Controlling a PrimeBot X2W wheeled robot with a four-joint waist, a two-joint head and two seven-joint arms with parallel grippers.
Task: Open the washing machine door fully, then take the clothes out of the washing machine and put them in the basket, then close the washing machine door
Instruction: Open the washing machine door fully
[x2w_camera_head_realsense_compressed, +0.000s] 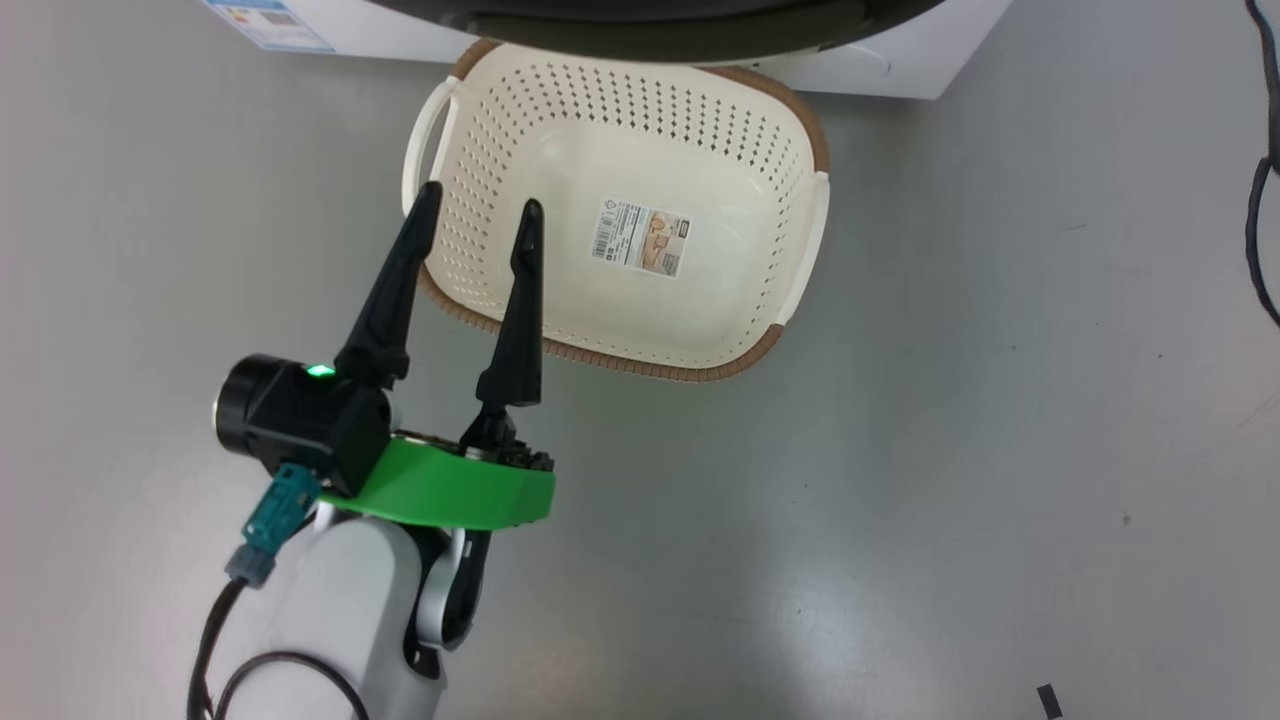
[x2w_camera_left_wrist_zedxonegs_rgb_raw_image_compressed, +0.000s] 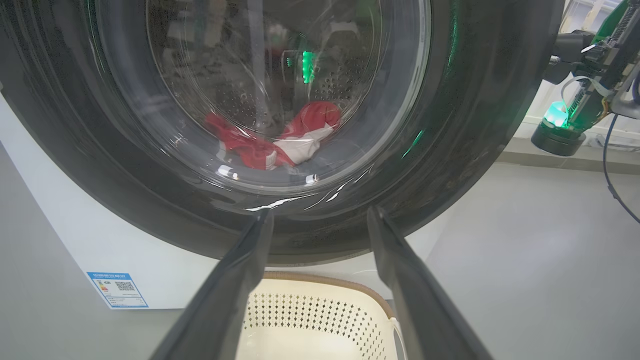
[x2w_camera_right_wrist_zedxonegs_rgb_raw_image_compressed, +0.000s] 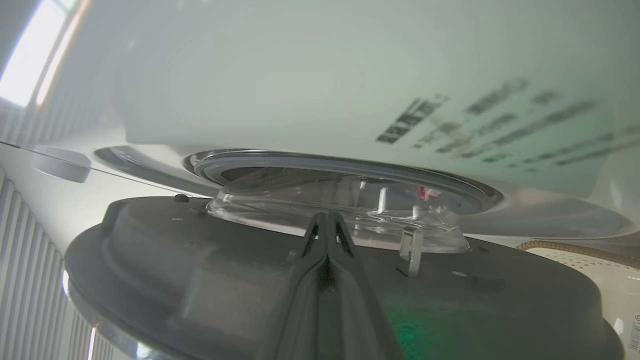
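Door (x2w_camera_right_wrist_zedxonegs_rgb_raw_image_compressed: 175, 260) stands ajar across the lower frame, clothes (x2w_camera_left_wrist_zedxonegs_rgb_raw_image_compressed: 255, 150) mid-frame behind its glass; right claw (x2w_camera_right_wrist_zedxonegs_rgb_raw_image_compressed: 327, 216), clenched empty at its inner face, should push outward steadily, left claw (x2w_camera_head_realsense_compressed: 481, 200) released over basket (x2w_camera_head_realsense_compressed: 660, 368).

A smooth grey floor (x2w_camera_head_realsense_compressed: 950, 420) has a dull sheen and a few small dark specks (x2w_camera_head_realsense_compressed: 1126, 519). In the head view a black cable (x2w_camera_head_realsense_compressed: 1252, 215) snakes along its right edge, and a short black strip (x2w_camera_head_realsense_compressed: 1048, 700) lies near the lower right corner. In the right wrist view, pale vertical slats (x2w_camera_right_wrist_zedxonegs_rgb_raw_image_compressed: 25, 280) stand at the left, below a bright patch of light (x2w_camera_right_wrist_zedxonegs_rgb_raw_image_compressed: 30, 55).
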